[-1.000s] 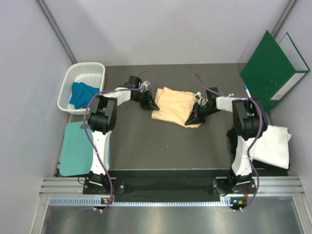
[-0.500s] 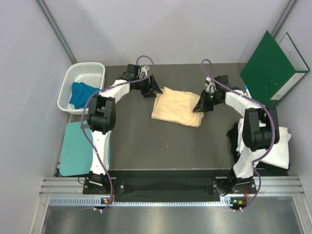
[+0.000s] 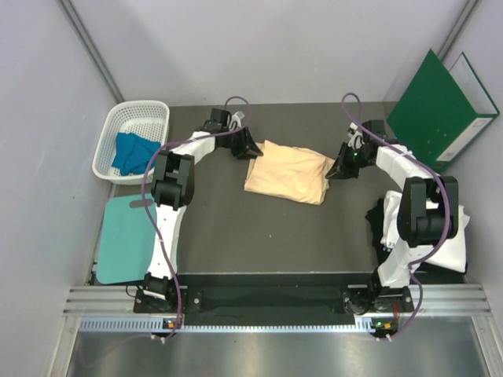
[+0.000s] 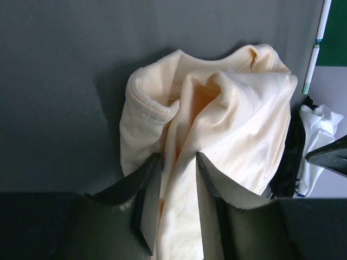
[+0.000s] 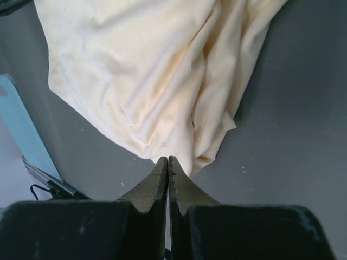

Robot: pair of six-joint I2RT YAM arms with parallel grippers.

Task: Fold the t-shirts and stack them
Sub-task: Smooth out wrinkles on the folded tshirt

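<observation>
while straddling a fold of the shirt [image 4: 233,108] on the worktop [image 3: 236,228] with left hand [image 4: 178,157] parted, risked pinching extra layers; held right hand [image 5: 168,158] clenched, empty, at the hem, so could have dragged it askew.

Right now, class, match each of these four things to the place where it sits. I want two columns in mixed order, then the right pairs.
Things:
1. peach t-shirt
2. blue t-shirt
3. white t-shirt
4. green folder

Places:
A. inside the white basket
B. standing in the far right corner
C. in the middle of the table
D. at the table's right edge

Pairs: 1-C, 2-A, 3-D, 4-B
</observation>
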